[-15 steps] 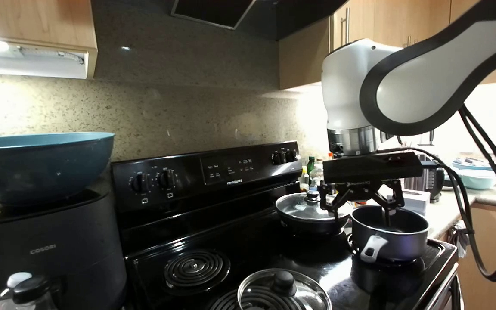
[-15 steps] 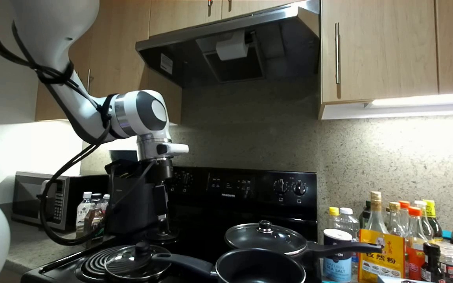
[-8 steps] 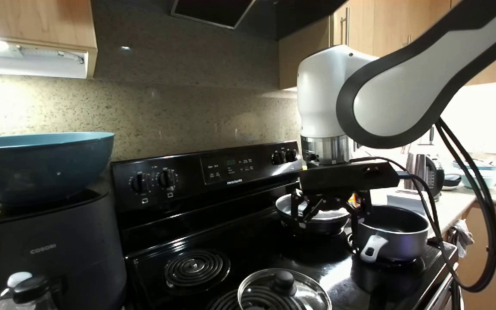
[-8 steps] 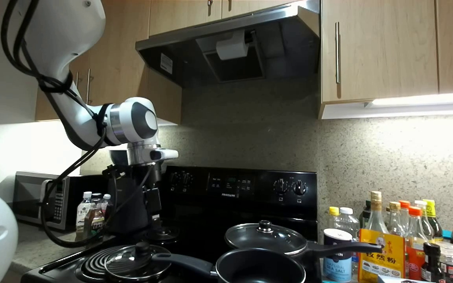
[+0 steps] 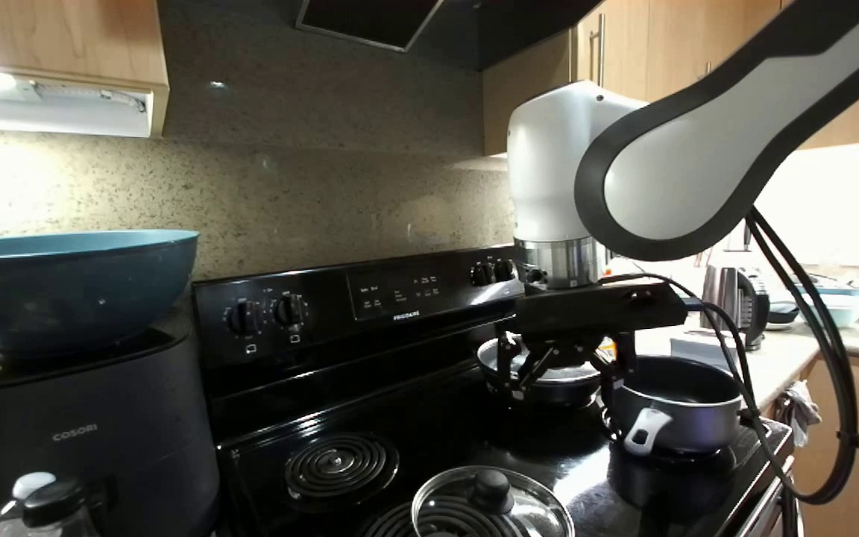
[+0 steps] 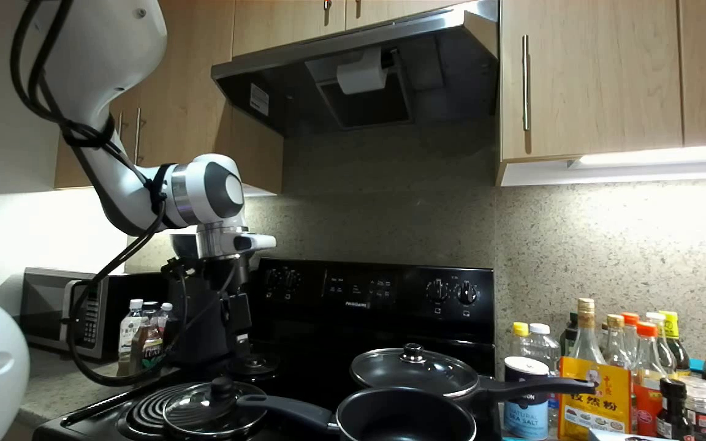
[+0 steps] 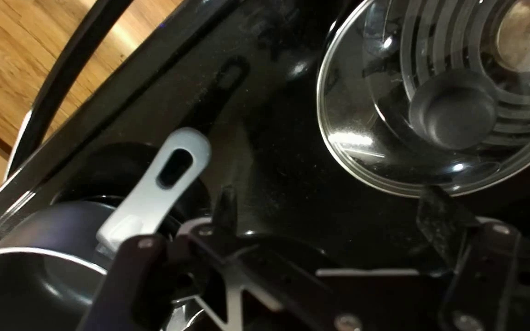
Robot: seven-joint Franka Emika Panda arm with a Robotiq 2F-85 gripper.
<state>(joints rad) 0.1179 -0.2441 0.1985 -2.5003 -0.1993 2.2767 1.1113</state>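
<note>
The saucepan (image 5: 698, 426) sits on the stove (image 5: 459, 425) near my gripper (image 5: 564, 404) in an exterior view, my jaws wide apart. In an exterior view, the saucepan's handle (image 6: 292, 410) points toward the glass lid (image 6: 206, 414). In the wrist view, one finger (image 7: 226, 210) shows near that handle; the other overlaps the lid's rim.

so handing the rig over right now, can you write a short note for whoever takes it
Pincer: the black two-fingered metal pincer is open, holding nothing, above the glossy black stovetop.
Things: the round dark-grey metal saucepan stands uncovered; in the wrist view its grey handle appears near the pincer. A round clear-glass lid with a black knob lies over a round coil burner, knob up.
Done: the round black frying pan is covered by another glass lid.
Left: nothing is gripped; the saucepan is without a lid.
</note>
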